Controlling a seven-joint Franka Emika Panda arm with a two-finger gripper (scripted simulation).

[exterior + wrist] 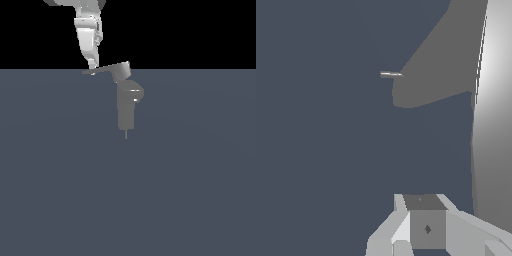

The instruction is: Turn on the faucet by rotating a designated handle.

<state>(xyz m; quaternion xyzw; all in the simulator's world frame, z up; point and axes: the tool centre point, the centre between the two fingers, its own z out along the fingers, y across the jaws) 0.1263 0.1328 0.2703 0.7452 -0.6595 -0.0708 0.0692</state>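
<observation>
A white gripper (pixel 92 66), fingers drawn together as far as can be seen, meets the narrow tip of the handle (pixel 107 68); rightward, the grey faucet (pixel 127 100) stands upright on the slate floor (pixel 60 175).

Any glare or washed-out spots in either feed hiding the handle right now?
Exterior view: small bright highlight on the faucet bulge only; the handle reads clearly, its narrow end by the gripper. Wrist view: one grey surface fades to near white, edges lost there; no blur.
</observation>
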